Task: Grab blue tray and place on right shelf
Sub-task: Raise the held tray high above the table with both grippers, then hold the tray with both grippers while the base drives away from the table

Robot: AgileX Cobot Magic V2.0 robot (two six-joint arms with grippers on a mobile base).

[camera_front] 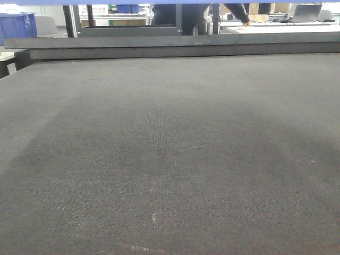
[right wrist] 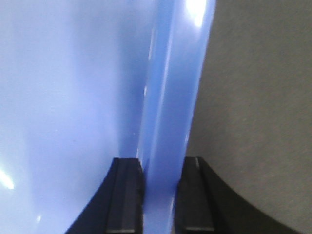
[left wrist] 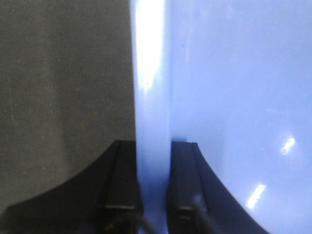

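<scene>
- as its two black fingers (left wrist: pixel 122 185) press in from either side, the left gripper (left wrist: pixel 153 145) is clamped on the rim (left wrist: pixel 151 73) of the blue tray (left wrist: pixel 234 97), with no gap showing between the fingers and the plastic.
- one finger sits inside the tray and the other outside it.
- right of that rim, the tray's glossy light-blue inside fills the left wrist view, with a few bright glints on it; left of the rim lies a grey mat (left wrist: pixel 63 87).
- the right gripper (right wrist: pixel 161 161) is closed the same way on a rim of the tray, with the tray's inside to its left and the mat to its right.
- so the tray sits between the two grippers, held at both sides.
- it hangs above the mat.
- from the front, the mat spreads wide and a thin blue band (camera_front: pixel 170 1) runs along the very top edge; i cannot tell what it is.
- past the mat's far edge stand a dark-blue bin (camera_front: pixel 17 26) at upper left and a laptop (camera_front: pixel 306 13) at upper right.
</scene>
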